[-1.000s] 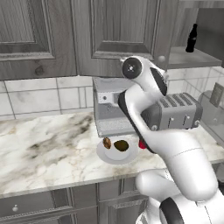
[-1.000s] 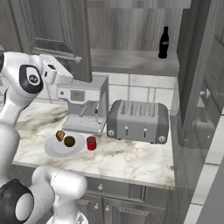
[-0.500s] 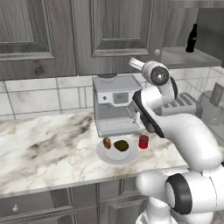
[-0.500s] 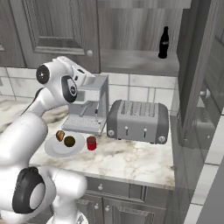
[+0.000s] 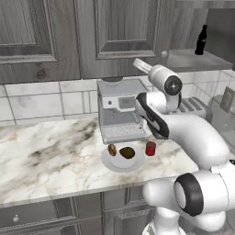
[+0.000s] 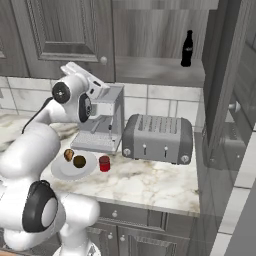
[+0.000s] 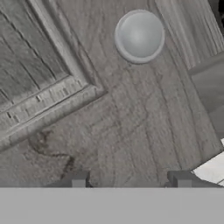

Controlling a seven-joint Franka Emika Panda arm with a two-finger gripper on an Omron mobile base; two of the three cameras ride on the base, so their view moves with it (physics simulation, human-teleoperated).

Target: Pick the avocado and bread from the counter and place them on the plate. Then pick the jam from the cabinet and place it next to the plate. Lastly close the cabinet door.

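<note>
Left base view: plate sits on the counter in front of the coffee machine. Bread and avocado both lie on the plate, bread on the left, avocado just beside it on the right. Jam stands upright on the counter just right of the plate rim. Arm is raised, hand up near the lower corner of the cabinet door, close to its round knob. Black bottle stands on the open shelf at the upper right. Toaster is partly hidden behind the arm.

Right base view: same layout seen from the other side. Plate carries the bread and the avocado; jam stands on the counter between plate and toaster, near the plate. Hand points up at the bottom edge of the cabinet door, just below its knob. Bottle stands on the shelf right of that door. Further right a second door hangs open, seen nearly edge-on.

Hand view: gripper faces the wood-grain door close up; knob sits above the fingertips. The tips stand apart with nothing between them, only bare door panel behind. Whether they touch the door, can't tell.
</note>
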